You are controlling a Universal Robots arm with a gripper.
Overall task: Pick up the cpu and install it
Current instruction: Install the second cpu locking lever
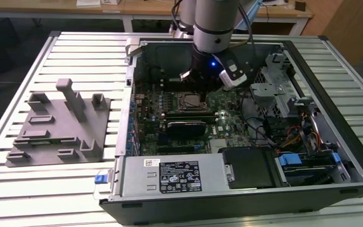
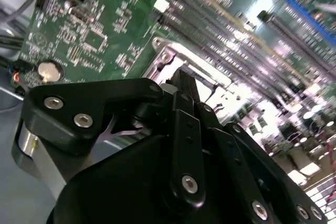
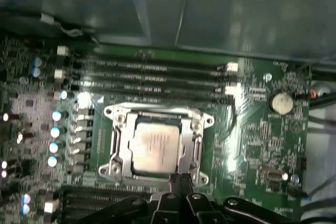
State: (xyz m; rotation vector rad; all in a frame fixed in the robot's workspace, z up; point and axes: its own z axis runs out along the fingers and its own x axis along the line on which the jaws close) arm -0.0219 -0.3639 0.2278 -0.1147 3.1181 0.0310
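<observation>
While the arm (image 1: 214, 28) reaches down into the open computer case (image 1: 245, 198) in the exterior view, we note its gripper (image 3: 181, 179) poised just above the motherboard (image 3: 252, 129), close to the edge of the socket frame (image 3: 157, 113) in the first wrist view. We find the cpu (image 3: 154, 149) seated flat inside that metal frame, its pale silvery top facing up and uncovered; the frame's border surrounds it on all sides. We observe the fingertips (image 3: 177, 181) drawn together into a narrow point with nothing held between them, and they hang just beside the near edge of the frame, apart from the chip itself. In the second wrist view the black finger linkages (image 2: 184, 129) converge the same way, with a corner of the socket frame showing just beyond them. Rows of memory slots (image 3: 152, 74) run along the far side of the socket, and a round coin battery (image 3: 281, 103) sits on the board well apart from it. In the exterior view we record a grey plastic tray (image 1: 58, 127) with upright posts lying on the slatted table (image 1: 55, 194) to the exterior view's left of the case, and a power supply (image 1: 168, 176) occupying the near end of the case. Whether the frame is latched over the chip, we cannot tell.
</observation>
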